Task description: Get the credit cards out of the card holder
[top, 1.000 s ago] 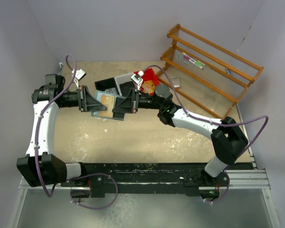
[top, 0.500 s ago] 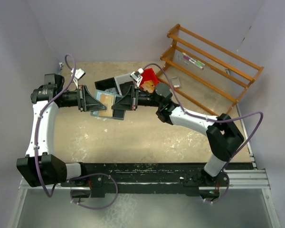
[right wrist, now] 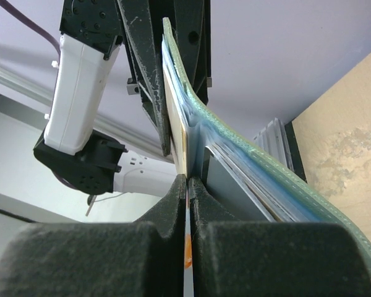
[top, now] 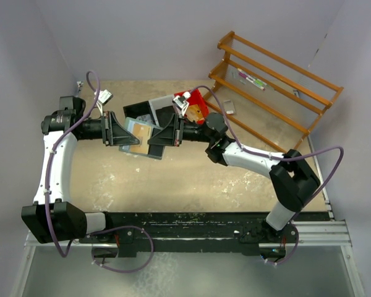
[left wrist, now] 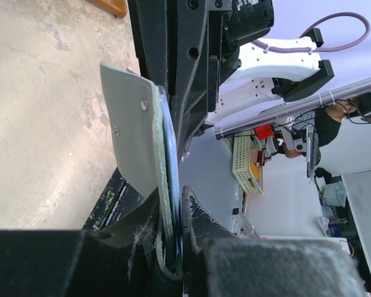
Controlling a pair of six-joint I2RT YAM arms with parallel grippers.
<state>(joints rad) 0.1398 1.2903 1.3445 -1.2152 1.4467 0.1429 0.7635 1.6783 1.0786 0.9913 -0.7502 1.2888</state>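
Note:
The mint-green card holder (top: 138, 133) hangs open above the table between my two grippers. My left gripper (top: 125, 138) is shut on its folded cover, seen edge-on in the left wrist view as the card holder (left wrist: 133, 121) held in my left gripper (left wrist: 176, 207). From the right, my right gripper (top: 153, 142) faces it. In the right wrist view my right gripper (right wrist: 188, 183) is shut on the thin edge of a credit card (right wrist: 187, 250), orange-tan, which stands in the card holder (right wrist: 267, 180). More cards sit in its clear pockets.
A wooden rack (top: 276, 81) stands at the back right, with a small silver device (top: 229, 107) on the table in front of it. Red (top: 198, 99), grey (top: 157, 101) and black (top: 138, 112) bins lie behind the grippers. A white plug (top: 104, 96) lies at the back left.
My right arm's elbow and wrist have shifted a little while its jaws closed fully on the card's edge. The left arm and the card holder have stayed in place.

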